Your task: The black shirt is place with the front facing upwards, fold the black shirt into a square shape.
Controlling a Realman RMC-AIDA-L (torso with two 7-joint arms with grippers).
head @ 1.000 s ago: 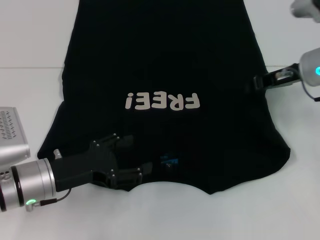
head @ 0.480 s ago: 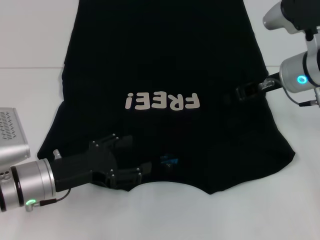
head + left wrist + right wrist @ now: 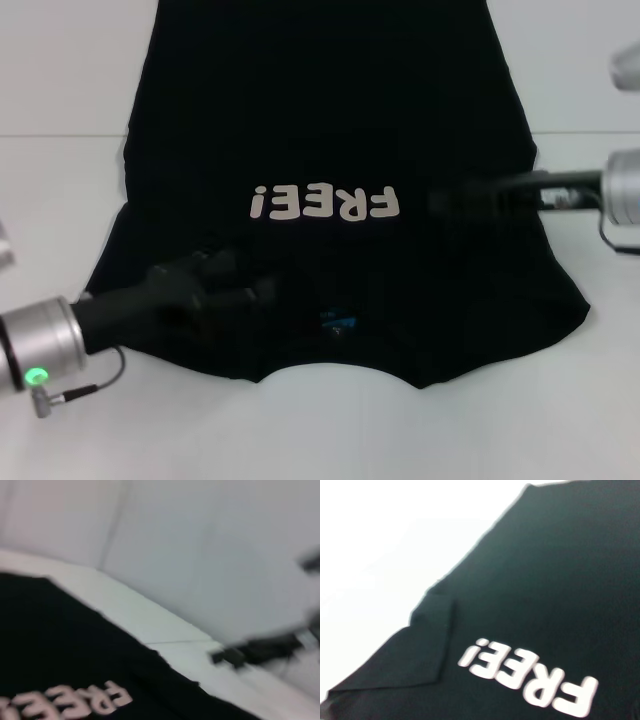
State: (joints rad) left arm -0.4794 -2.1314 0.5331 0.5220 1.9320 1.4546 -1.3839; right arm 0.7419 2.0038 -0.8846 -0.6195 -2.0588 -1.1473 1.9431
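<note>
The black shirt (image 3: 330, 130) lies flat on the white table, its off-white "FREE!" lettering (image 3: 325, 202) facing up and its blue neck label (image 3: 338, 322) at the near edge. My left gripper (image 3: 240, 280) hovers over the near left shoulder of the shirt, blurred by motion. From the right, my right gripper (image 3: 445, 200) reaches in over the shirt beside the lettering. The left wrist view shows the shirt (image 3: 60, 655) and the right arm's gripper (image 3: 250, 652) farther off. In the right wrist view the shirt (image 3: 545, 580) shows a folded-over sleeve (image 3: 427, 640).
The white table (image 3: 60, 180) surrounds the shirt, with a seam line (image 3: 60, 135) across it at the left. The shirt's far end runs out of the head view at the top. A bit of a silver housing (image 3: 5, 245) shows at the left edge.
My right gripper has swept left, from the shirt's right edge to well over the cloth. My left gripper has shifted up and left from the collar edge, and it has risen slightly.
</note>
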